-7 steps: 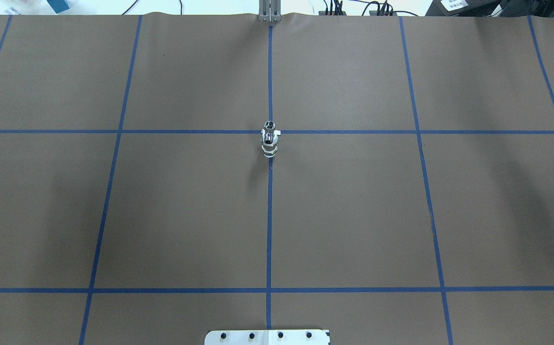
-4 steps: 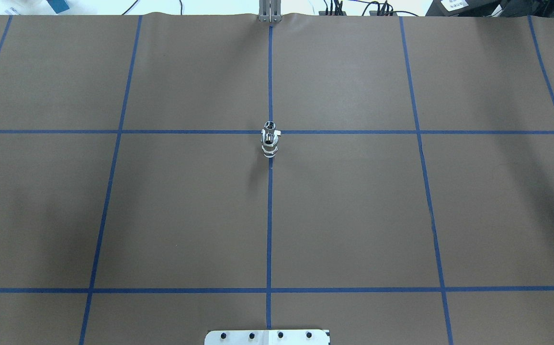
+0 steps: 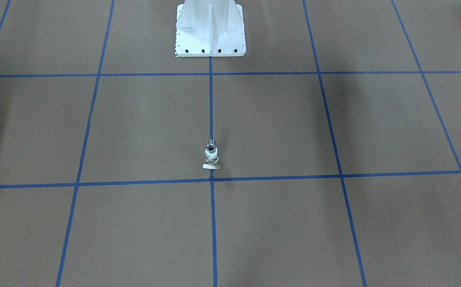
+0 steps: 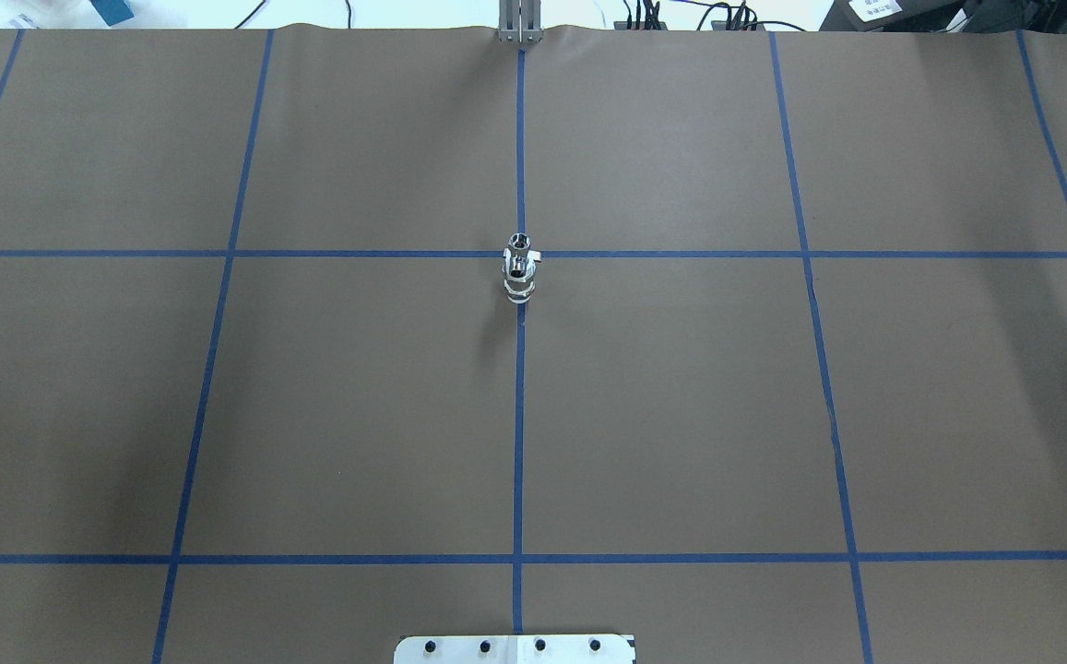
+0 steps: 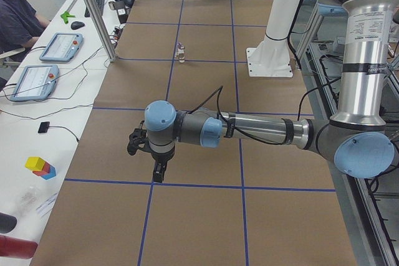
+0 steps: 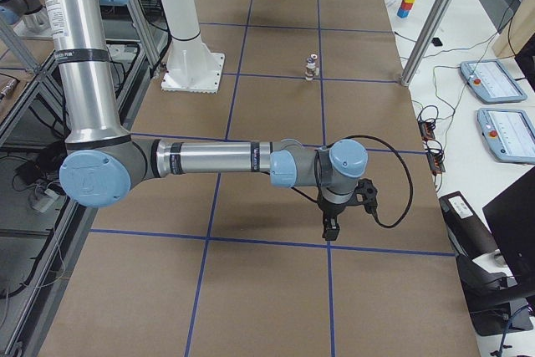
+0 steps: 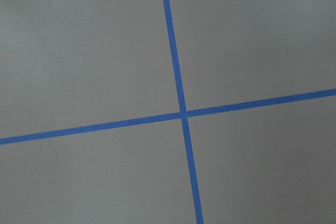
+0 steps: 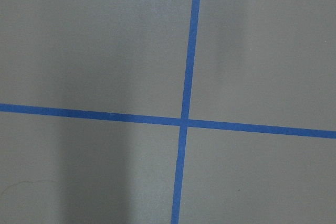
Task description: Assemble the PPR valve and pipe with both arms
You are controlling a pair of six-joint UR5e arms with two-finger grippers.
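**Valve [image 3: 211, 154] upright on the surface [image 3: 134, 127]**

Front-facing: it stands on the centre tape line [image 3: 211, 103].
Left side: the left pincer [image 5: 159, 173] points down, well apart from the valve; how open, I cannot tell.
Right side: the right pincer [image 6: 331, 229] likewise, opening unclear.

Left arm [image 5: 255, 130] and right arm [image 6: 217, 159] have the same build: silver tube sections, grey joint housings, round light-blue caps [image 5: 161, 115], black bands at tube ends. Printed label [image 5: 369, 26] on each upright tube, text unreadable. Black cable [image 6: 411, 186] loops at each wrist. Left gripper [image 5: 158, 175] and right gripper [image 6: 330, 230] both black. White flared pedestal [image 3: 210, 28], dark bolts along base flange.
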